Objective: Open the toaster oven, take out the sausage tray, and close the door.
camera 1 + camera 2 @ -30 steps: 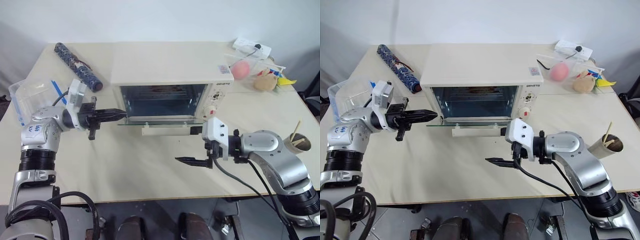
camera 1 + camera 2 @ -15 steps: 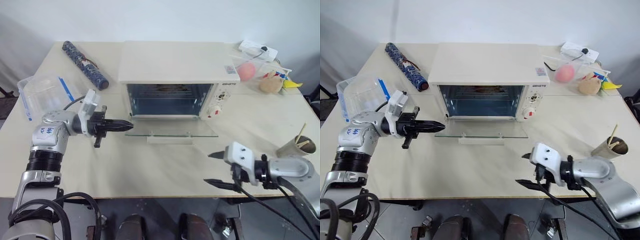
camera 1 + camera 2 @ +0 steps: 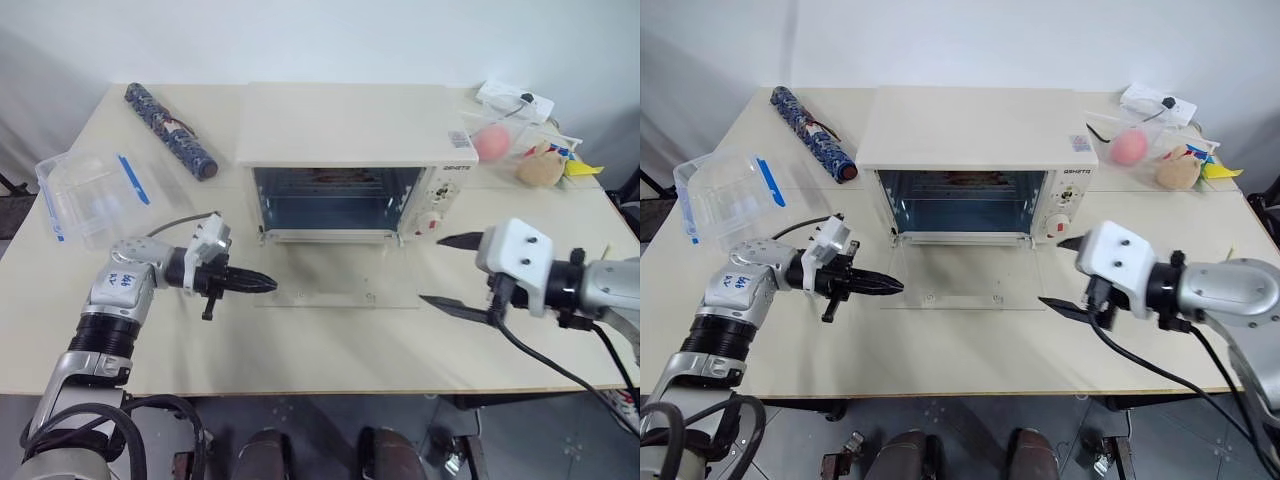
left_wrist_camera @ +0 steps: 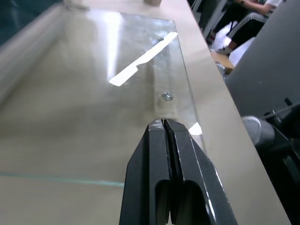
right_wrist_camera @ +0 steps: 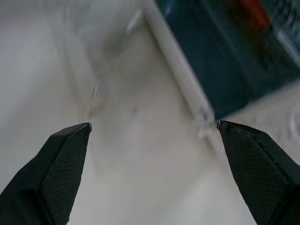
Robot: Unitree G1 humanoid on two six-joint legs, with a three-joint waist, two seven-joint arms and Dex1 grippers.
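Note:
The cream toaster oven stands mid-table. Its glass door lies swung fully down, level in front of the dark cavity. My left gripper is shut with nothing in it, and its tips sit on or just above the door's left part near its front edge. My right gripper is open and empty. It hovers off the door's right edge, pointing toward the oven mouth. A red blur shows deep in the cavity. I can just make out the sausage tray in there.
A clear plastic box with a blue clip stands at the left. A dark patterned roll lies behind it. A bag with a pink ball, a plush toy and a white power strip crowd the back right corner.
The door has dropped from partly open to fully down. My left gripper sank along with it, still shut. My right gripper rose from near the table's front edge to beside the door.

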